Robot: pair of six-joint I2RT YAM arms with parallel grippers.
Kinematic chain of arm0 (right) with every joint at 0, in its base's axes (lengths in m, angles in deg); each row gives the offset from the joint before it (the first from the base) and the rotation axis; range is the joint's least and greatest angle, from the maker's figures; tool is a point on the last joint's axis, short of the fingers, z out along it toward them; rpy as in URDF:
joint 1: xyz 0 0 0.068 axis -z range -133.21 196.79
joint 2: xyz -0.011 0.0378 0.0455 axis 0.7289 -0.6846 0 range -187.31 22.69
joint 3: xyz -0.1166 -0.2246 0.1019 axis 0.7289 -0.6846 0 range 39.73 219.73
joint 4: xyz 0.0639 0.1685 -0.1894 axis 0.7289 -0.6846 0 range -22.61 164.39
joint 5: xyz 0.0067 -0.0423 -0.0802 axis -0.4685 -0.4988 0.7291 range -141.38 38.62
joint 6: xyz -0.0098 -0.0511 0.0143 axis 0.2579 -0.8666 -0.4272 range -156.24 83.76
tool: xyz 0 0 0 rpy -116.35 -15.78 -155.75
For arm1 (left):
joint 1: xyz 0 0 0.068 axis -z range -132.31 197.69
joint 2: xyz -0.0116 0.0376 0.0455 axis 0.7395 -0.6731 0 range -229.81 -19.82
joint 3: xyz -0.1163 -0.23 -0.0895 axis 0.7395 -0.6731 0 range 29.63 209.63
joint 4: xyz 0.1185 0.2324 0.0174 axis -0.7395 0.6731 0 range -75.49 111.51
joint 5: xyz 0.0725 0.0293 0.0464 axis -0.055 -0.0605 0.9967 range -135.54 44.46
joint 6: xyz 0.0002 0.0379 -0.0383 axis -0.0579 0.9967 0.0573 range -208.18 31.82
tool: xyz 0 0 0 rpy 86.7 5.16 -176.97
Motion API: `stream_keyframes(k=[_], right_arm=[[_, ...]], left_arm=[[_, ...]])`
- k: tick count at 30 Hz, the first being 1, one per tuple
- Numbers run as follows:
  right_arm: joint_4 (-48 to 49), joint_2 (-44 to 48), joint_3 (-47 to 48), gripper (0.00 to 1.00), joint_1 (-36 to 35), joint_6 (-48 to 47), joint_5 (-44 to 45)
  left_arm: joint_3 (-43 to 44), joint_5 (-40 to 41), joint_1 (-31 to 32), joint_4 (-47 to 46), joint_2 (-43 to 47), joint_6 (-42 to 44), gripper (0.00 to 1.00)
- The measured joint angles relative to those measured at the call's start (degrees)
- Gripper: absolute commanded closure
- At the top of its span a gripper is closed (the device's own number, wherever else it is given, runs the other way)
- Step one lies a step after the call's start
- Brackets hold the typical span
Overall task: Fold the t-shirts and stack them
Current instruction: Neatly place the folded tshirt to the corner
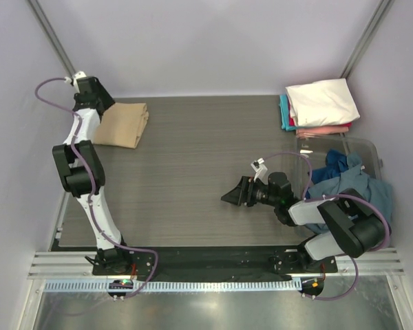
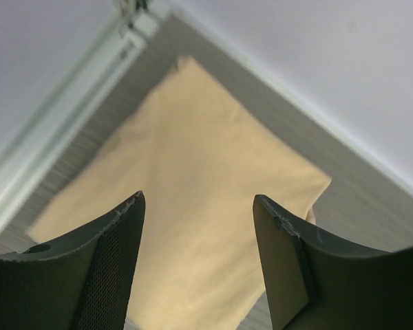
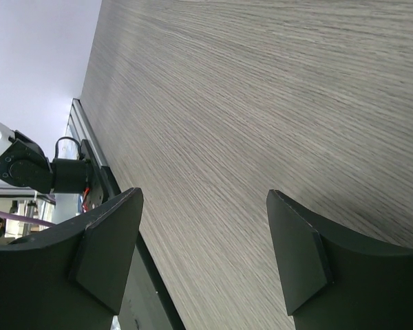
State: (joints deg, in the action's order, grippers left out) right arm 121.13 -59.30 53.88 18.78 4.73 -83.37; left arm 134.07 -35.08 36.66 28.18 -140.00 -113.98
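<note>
Two grippers stand with jaws apart, holding nothing. Directly below the left gripper (image 2: 199, 199) lies the tan t-shirt (image 2: 193, 137), folded into a flat rectangle, with neither finger touching it. The right gripper (image 3: 203, 196) hangs over bare table (image 1: 193, 151), the crumpled blue t-shirts (image 1: 344, 180) heaped behind it, near its arm. The cloth looks light and limp and would likely sag and fall open if pinched by one layer. Better to grip a folded edge through every layer.
</note>
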Motion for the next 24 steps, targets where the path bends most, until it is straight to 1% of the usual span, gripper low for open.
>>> stream_keyframes(k=[2, 6, 9, 13, 14, 24], right_arm=[[0.1, 0.0, -0.2, 0.21, 0.0, 0.0, 0.0], [0.5, 0.0, -0.3, 0.21, 0.0, 0.0, -0.1], [1.1, 0.0, -0.3, 0.21, 0.1, 0.2, -0.2], [1.7, 0.0, -0.3, 0.21, 0.4, 0.3, -0.3], [1.7, 0.0, -0.3, 0.21, 0.4, 0.4, -0.3], [3.0, -0.5, -0.3, 0.21, 1.2, 1.5, -1.3]], left_arm=[[-1.3, -3.5, -0.1, 0.3, -2.1, -1.8, 0.37], [-2.2, -10.3, -0.1, 1.0, -7.3, -4.6, 0.37], [-2.3, -12.7, -0.1, 1.2, -9.8, -5.9, 0.38], [-0.5, -13.3, -0.1, 1.6, -12.0, -7.1, 0.39], [0.7, -13.3, -0.2, 1.7, -12.7, -7.3, 0.41], [13.8, -12.7, -1.0, 3.9, -21.4, -9.6, 0.41]])
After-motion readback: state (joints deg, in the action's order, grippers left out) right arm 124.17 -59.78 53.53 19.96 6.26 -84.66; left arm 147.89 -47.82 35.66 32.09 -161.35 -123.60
